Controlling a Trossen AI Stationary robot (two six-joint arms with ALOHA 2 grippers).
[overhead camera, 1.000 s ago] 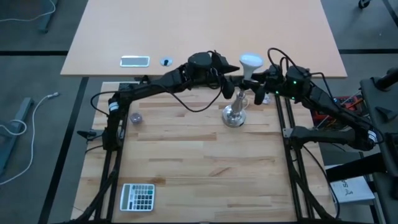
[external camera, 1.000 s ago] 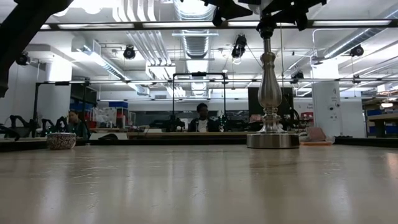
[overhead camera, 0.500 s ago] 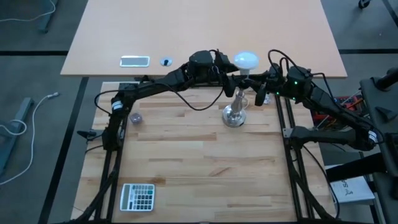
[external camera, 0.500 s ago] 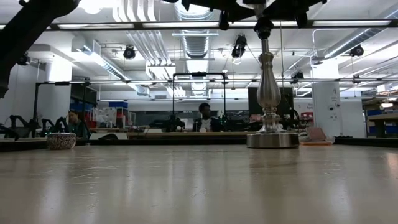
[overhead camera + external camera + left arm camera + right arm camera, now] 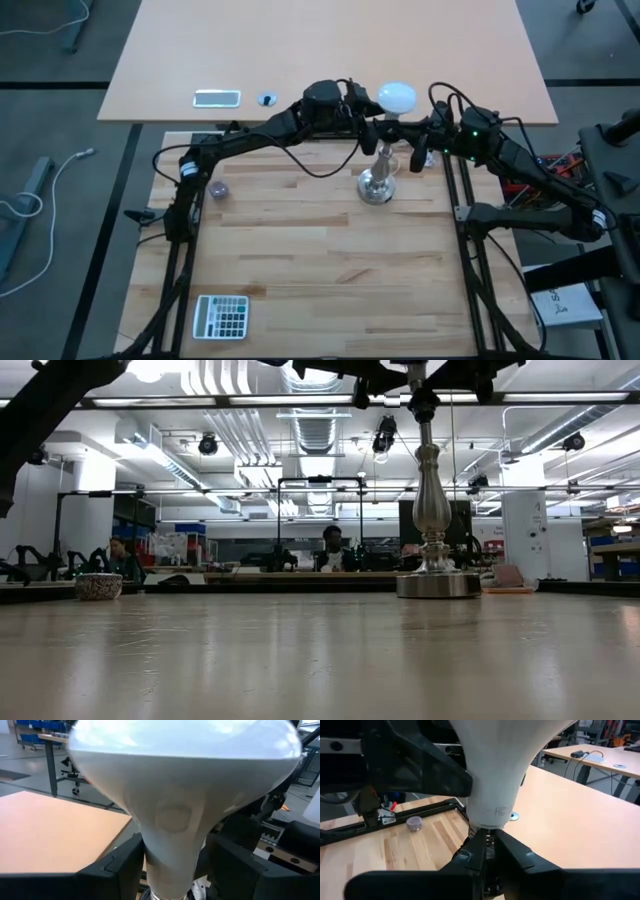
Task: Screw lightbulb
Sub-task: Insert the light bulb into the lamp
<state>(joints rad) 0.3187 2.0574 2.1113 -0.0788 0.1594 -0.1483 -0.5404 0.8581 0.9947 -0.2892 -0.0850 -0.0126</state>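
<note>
The white frosted lightbulb (image 5: 397,97) is above the top of the silver metal stand (image 5: 377,187), which rests on its round base (image 5: 437,585) at the table's far middle. The bulb fills the left wrist view (image 5: 180,785) and shows in the right wrist view (image 5: 500,775), globe up and neck down. My left gripper (image 5: 368,112) comes from the left and is shut on the bulb. My right gripper (image 5: 418,138) comes from the right and is shut just under the bulb, at the stand's top. My left gripper pinches the bulb's tapering neck (image 5: 172,855) between its two fingers (image 5: 122,867), one on each side. The fingers come level from the table's left. The bulb stands upright in the hold, globe up, over the stand's top. My right gripper pinches the ribbed metal part (image 5: 489,839) right under the bulb's neck, at the stand's top, between its two fingers (image 5: 517,852). The fingers come roughly level from the table's right. The stand stays upright on its base.
A calculator (image 5: 221,316) lies at the near left. A small round patterned thing (image 5: 218,188) sits at the left, also in the low view (image 5: 98,586). A flat silver thing (image 5: 217,98) and a small blue thing (image 5: 266,99) lie on the far tabletop. People sit in the room beyond.
My left gripper has carried the bulb a little toward the table's left, over the stand's top. From above the bulb's neck showed a second ago; now only the round globe shows, so the bulb has tipped more upright. My right gripper has just closed.
</note>
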